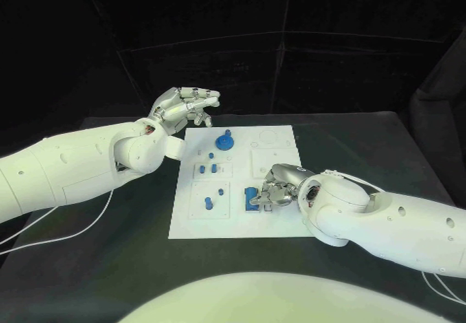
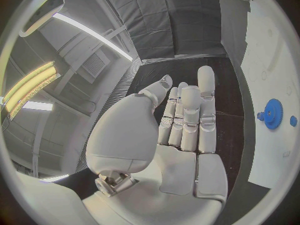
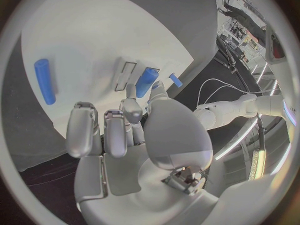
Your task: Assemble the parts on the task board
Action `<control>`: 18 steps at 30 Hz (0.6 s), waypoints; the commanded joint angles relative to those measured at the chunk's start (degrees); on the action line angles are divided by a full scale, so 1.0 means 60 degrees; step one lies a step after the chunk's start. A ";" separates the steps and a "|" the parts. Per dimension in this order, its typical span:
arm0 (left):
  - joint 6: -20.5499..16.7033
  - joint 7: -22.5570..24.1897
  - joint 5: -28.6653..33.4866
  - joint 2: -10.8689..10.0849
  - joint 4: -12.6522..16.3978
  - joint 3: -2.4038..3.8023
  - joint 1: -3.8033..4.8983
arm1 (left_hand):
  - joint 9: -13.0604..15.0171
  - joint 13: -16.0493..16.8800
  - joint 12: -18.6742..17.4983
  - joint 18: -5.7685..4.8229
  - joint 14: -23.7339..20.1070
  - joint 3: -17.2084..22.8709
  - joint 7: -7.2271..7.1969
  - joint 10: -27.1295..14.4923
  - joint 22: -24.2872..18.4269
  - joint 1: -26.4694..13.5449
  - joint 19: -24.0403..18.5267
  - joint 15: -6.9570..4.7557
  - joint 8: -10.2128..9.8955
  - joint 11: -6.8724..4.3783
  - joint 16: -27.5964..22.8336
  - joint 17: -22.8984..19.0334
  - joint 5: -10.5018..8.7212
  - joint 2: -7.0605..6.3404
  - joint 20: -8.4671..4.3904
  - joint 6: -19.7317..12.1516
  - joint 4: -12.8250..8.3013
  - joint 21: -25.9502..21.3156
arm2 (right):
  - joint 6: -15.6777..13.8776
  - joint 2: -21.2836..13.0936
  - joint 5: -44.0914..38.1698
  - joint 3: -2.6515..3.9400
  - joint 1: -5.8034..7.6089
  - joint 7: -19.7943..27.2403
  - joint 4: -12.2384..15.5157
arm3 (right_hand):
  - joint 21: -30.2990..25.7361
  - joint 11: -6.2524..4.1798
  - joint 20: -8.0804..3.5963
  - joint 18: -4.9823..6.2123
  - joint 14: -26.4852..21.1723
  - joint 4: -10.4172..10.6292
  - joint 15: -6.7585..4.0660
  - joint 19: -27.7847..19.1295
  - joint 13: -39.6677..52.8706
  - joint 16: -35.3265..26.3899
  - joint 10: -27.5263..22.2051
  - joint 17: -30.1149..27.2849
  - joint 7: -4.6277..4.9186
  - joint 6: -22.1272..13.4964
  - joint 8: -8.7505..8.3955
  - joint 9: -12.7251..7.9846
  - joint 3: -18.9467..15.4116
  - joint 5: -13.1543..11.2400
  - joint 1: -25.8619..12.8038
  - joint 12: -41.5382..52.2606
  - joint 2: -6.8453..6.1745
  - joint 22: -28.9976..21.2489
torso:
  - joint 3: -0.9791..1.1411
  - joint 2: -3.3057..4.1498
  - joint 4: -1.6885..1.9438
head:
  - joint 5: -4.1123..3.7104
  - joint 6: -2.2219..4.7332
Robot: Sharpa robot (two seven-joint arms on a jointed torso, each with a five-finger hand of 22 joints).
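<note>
Left hand (image 1: 184,105) – spread, empty, off task board's (image 1: 277,225) far-left corner | right hand (image 1: 276,188) – fingers on blue part (image 1: 257,197) mid-board, grasp unclear | advice: press part straight down, squarely.

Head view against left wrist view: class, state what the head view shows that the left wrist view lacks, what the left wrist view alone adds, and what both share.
Head view alone: the right hand down on the task board at a blue part, plus small blue pegs. Left wrist view alone: the left hand from its palm side, holding nothing. Both: the left hand raised off the board's far corner, the white board, and the blue gear.
</note>
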 commanded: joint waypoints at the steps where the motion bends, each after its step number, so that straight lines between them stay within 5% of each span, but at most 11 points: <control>1: 0.0108 0.0026 0.0023 -0.0010 0.0012 0.0006 0.0015 | -0.0003 0.0015 0.0033 0.0125 -0.0081 -0.0043 0.0017 -0.0037 -0.0009 0.0026 -0.0016 0.0008 0.0034 -0.0001 -0.0052 -0.0009 0.0005 0.0069 0.0039 -0.0051 0.0006 -0.0029 | -0.1060 -0.0217 -0.0006 0.0004 0.0015 0.0548 0.0172 | -0.0085 0.0066 0.0062 -0.0048 0.0563 0.0040 0.0066 -0.0087 -0.0150 -0.0095 -0.0134 0.0225 0.0062 -0.0209 -0.0063 0.0011 -0.0103 0.0548 0.0143 -0.0250 0.0046 -0.0089 | 0.0002 -0.0009 -0.0008 | 0.0031 -0.0006; 3: 0.0112 0.0025 0.0023 -0.0017 0.0015 0.0006 0.0015 | -0.0003 0.0015 0.0033 0.0125 -0.0081 -0.0043 0.0017 -0.0037 -0.0009 0.0026 -0.0016 0.0008 0.0034 -0.0001 -0.0052 -0.0009 0.0005 0.0069 0.0039 -0.0051 0.0006 -0.0029 | -0.1477 -0.0418 0.0065 0.0004 0.0015 0.0778 0.0316 | -0.0128 0.0132 0.0101 -0.0039 0.0559 0.0057 0.0110 -0.0124 -0.0482 -0.0112 -0.0363 0.0214 0.0149 -0.0453 -0.0196 -0.0016 -0.0174 0.1040 0.0262 -0.0639 0.0042 -0.0160 | -0.0002 -0.0004 -0.0001 | 0.0025 -0.0003; 8: 0.0117 0.0021 0.0023 -0.0036 0.0016 0.0006 0.0015 | -0.0003 0.0015 0.0033 0.0125 -0.0081 -0.0043 0.0017 -0.0037 -0.0009 0.0026 -0.0016 0.0008 0.0034 -0.0001 -0.0052 -0.0009 0.0005 0.0069 0.0039 -0.0051 0.0006 -0.0029 | -0.2218 -0.1252 0.0439 0.0006 0.0051 0.1276 0.0820 | -0.0081 0.0217 0.0168 -0.0053 0.0584 0.0051 0.0188 -0.0088 -0.0477 -0.0070 -0.0363 0.0316 0.0248 -0.0713 -0.0369 -0.0047 -0.0241 0.1327 0.0507 -0.0629 0.0110 -0.0057 | 0.0007 -0.0009 -0.0024 | 0.0010 0.0013; 11: 0.0119 0.0020 0.0023 -0.0042 0.0012 0.0005 0.0014 | -0.0003 0.0015 0.0033 0.0125 -0.0081 -0.0043 0.0017 -0.0037 -0.0009 0.0026 -0.0016 0.0008 0.0034 -0.0001 -0.0052 -0.0009 0.0005 0.0069 0.0039 -0.0051 0.0006 -0.0029 | -0.2187 -0.1663 0.0560 0.0007 0.0136 0.1299 0.0960 | -0.0057 0.0239 0.0192 -0.0059 0.0595 -0.0016 0.0208 -0.0071 -0.0453 -0.0048 -0.0336 0.0366 0.0275 -0.0752 -0.0443 -0.0062 -0.0242 0.1422 0.0698 -0.0596 0.0162 -0.0013 | 0.0016 -0.0004 -0.0034 | -0.0029 0.0039; 18: 0.0130 0.0028 0.0023 -0.0022 -0.0004 0.0003 0.0011 | -0.0003 0.0015 0.0033 0.0125 -0.0081 -0.0043 0.0017 -0.0037 -0.0009 0.0026 -0.0016 0.0008 0.0034 -0.0001 -0.0052 -0.0009 0.0005 0.0069 0.0039 -0.0051 0.0006 -0.0029 | -0.1255 -0.2565 0.0302 0.0005 0.0295 0.0963 0.1011 | -0.0004 0.0254 0.0223 -0.0074 0.0616 -0.0404 0.0229 -0.0036 -0.0405 0.0000 -0.0270 0.0476 0.0304 -0.0616 -0.0665 -0.0144 -0.0197 0.1772 0.1427 -0.0543 0.0284 0.0089 | 0.0023 0.0004 -0.0058 | -0.0157 0.0116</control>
